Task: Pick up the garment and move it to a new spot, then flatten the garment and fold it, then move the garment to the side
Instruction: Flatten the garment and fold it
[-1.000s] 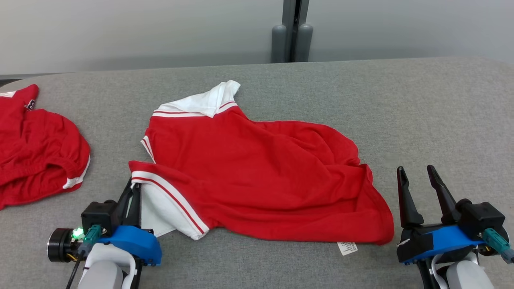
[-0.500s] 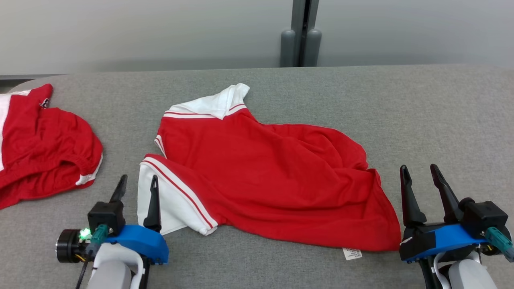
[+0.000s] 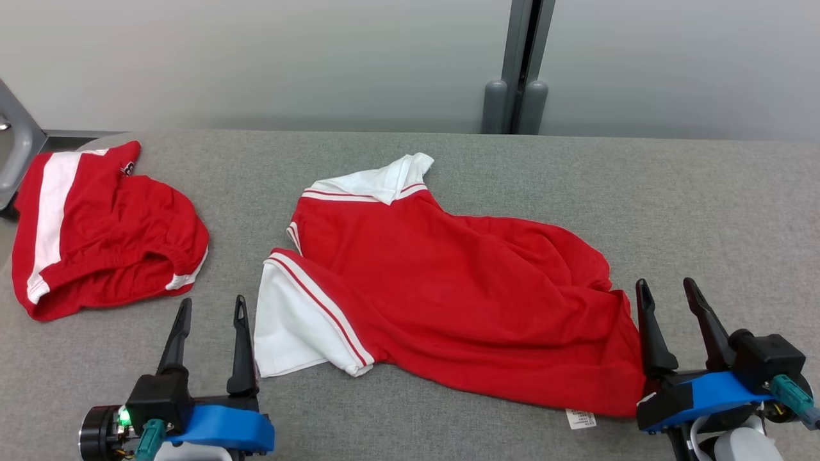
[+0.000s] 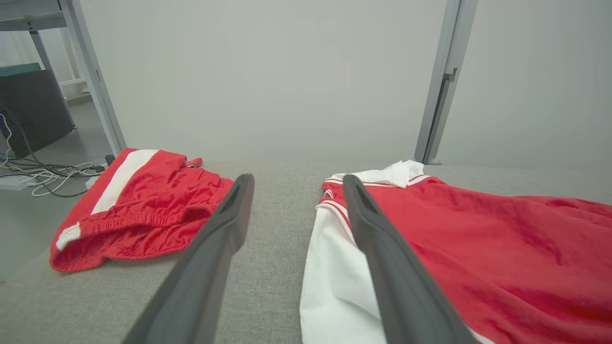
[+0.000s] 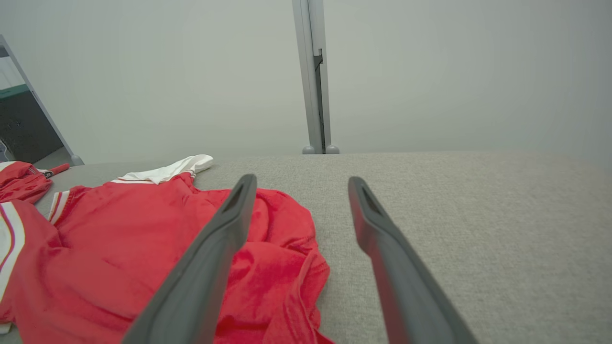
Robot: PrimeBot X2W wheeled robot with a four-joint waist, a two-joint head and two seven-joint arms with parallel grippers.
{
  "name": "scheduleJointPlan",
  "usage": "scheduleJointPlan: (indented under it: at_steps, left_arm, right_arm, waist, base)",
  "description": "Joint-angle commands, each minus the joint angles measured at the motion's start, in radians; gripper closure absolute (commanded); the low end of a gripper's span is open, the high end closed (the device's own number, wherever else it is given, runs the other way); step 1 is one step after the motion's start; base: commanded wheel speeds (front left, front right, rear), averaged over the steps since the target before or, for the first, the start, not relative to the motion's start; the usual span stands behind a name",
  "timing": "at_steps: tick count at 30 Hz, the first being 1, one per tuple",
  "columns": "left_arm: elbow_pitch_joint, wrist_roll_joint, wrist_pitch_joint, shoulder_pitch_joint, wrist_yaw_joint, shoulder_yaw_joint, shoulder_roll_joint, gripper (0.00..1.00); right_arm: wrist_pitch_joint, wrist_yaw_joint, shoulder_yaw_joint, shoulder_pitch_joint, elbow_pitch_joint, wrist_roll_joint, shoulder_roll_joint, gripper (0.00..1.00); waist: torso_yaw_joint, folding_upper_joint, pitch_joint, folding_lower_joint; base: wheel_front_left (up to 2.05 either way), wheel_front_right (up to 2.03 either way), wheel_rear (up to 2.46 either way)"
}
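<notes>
The garment (image 3: 448, 294), a red shirt with a white collar and white striped sleeves, lies rumpled across the middle of the grey table (image 3: 705, 205). My left gripper (image 3: 213, 301) stands open just left of the white sleeve, nothing between its fingers. The left wrist view has the left gripper (image 4: 297, 179) open over bare table, its right finger over the sleeve's edge of the garment (image 4: 478, 248). My right gripper (image 3: 665, 283) is open at the garment's right hem. In the right wrist view the right gripper (image 5: 300, 179) has its left finger over the red cloth of the garment (image 5: 119, 248).
A second red piece with white stripes, a pair of shorts (image 3: 109, 237), lies bunched at the table's left end; the shorts (image 4: 143, 205) hang near that edge. A grey post (image 3: 519, 64) stands behind the table. Bare grey table stretches to the right and back.
My left gripper has opened, let go of the white sleeve and drawn back toward the front edge. The sleeve now lies flat. The head camera has shifted. The right gripper stays open.
</notes>
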Motion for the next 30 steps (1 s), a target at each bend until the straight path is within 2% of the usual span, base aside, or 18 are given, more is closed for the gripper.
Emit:
scheduleJointPlan:
  at_steps: [1,9,16,30]
  left_arm:
    - [-0.024,0.016,-0.002,0.017,0.002,0.012,-0.002,0.0]
    - [-0.057,0.051,-0.002,0.06,-0.008,0.051,-0.019,0.0]
    - [-0.001,0.073,-0.003,0.021,-0.04,0.063,-0.016,0.0]
    - [0.324,0.058,-0.002,-0.07,-0.083,0.054,-0.013,0.0]
  right_arm:
    - [-0.003,0.0,-0.001,0.01,0.001,0.0,0.0,0.0]
    - [-0.003,0.0,0.003,0.024,0.001,0.002,0.003,0.0]
    - [-0.003,0.0,0.012,0.007,0.006,0.005,-0.002,0.0]
    - [-0.003,0.0,0.012,-0.016,0.009,0.013,-0.002,0.0]
  waist:
    - [-0.001,-0.0001,-0.003,0.0001]
    - [-0.014,-0.0001,-0.009,0.0001]
    - [-0.04,-0.0001,-0.001,0.0001]
    - [-0.08,-0.0001,0.033,0.0001]
  base:
    - [0.0,0.0,0.0]
    - [0.0,0.0,0.0]
    - [0.0,0.0,0.0]
    - [0.0,0.0,0.0]
